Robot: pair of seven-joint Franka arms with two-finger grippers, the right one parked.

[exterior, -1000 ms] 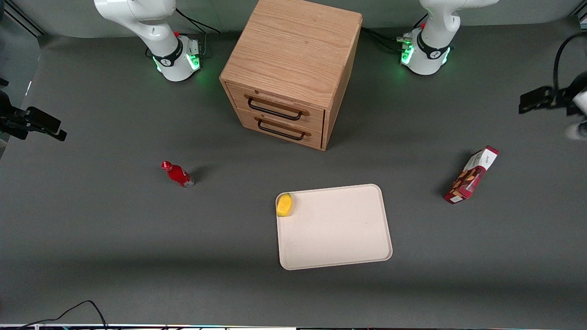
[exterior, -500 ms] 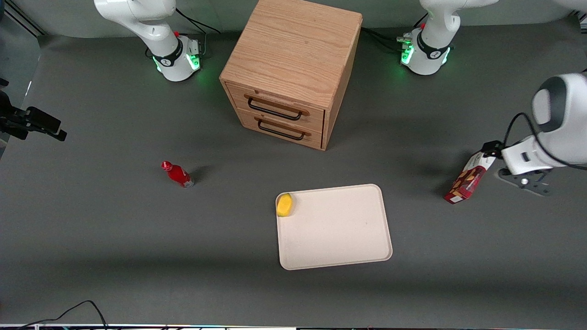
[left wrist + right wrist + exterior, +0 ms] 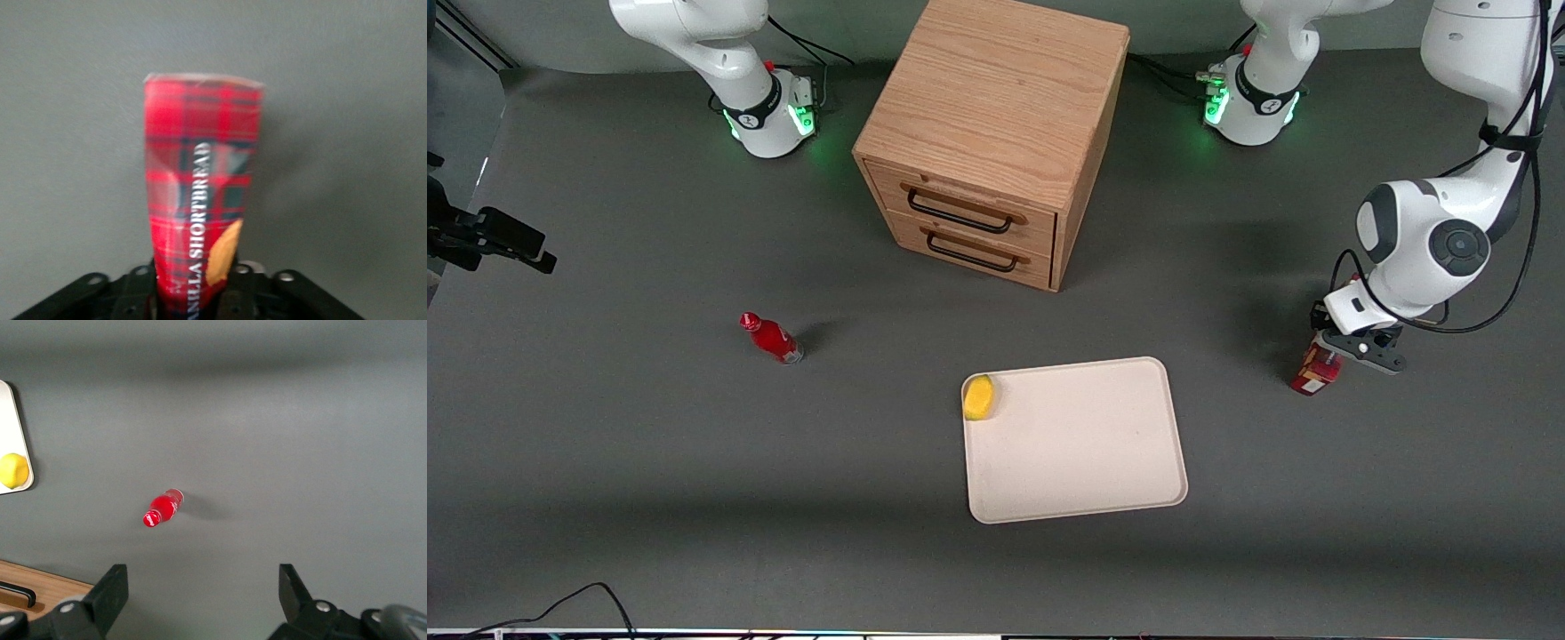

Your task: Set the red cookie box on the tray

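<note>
The gripper (image 3: pixel 1336 348) sits over the red cookie box (image 3: pixel 1312 377) on the bench; I cannot tell how its jaws stand. An off-centre pinch could tip the slim box short of the tray (image 3: pixel 1085 498).

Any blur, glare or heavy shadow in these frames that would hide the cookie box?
Left wrist view: the cookie box looks soft, its lettering still readable. Front view: sharp and evenly lit, but the end effector sits over the box, leaving its near end showing; a soft shadow lies beside it. The tray shows no glare.
</note>
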